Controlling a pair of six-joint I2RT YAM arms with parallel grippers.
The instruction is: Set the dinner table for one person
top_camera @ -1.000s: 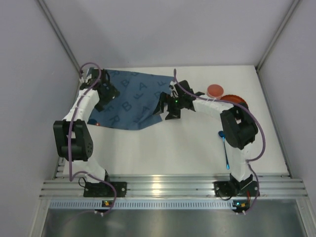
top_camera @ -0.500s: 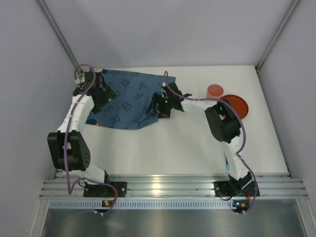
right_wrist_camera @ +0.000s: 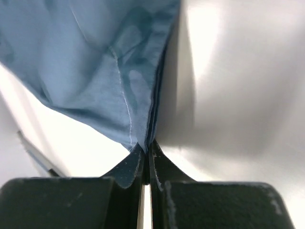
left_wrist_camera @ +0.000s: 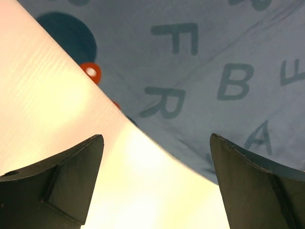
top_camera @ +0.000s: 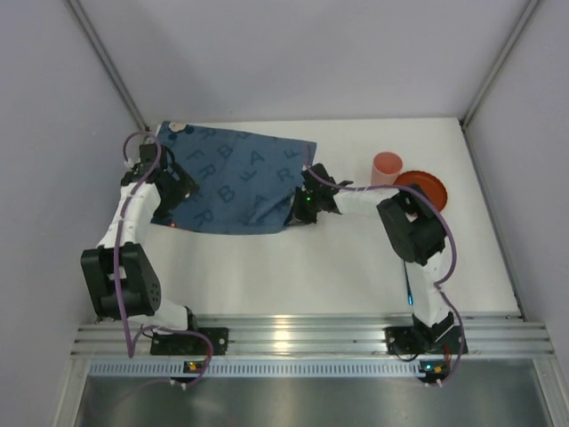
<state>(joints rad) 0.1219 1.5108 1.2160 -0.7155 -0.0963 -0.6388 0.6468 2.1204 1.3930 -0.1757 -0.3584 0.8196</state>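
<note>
A dark blue placemat (top_camera: 233, 181) printed with letters lies on the far left of the white dinner table (top_camera: 293, 267). My right gripper (top_camera: 300, 206) is at the mat's right edge. In the right wrist view this gripper (right_wrist_camera: 147, 148) is shut on a pinched fold of the placemat (right_wrist_camera: 95, 62). Over the mat's near-left edge, my left gripper (top_camera: 173, 194) hovers open. The left wrist view shows that gripper (left_wrist_camera: 156, 139) with only bare dinner table (left_wrist_camera: 47, 95) and the placemat (left_wrist_camera: 205, 71) edge between its fingers. A small orange circle is printed at that edge.
A salmon cup (top_camera: 387, 166) and a red plate (top_camera: 427, 189) stand at the back right, behind the right arm. A blue utensil (top_camera: 408, 292) shows partly beside the right arm's base. Grey walls enclose the table on three sides.
The right gripper has closed on the placemat's right edge, and the mat now lies more spread out. The left gripper has drifted left and nearer, staying open.
</note>
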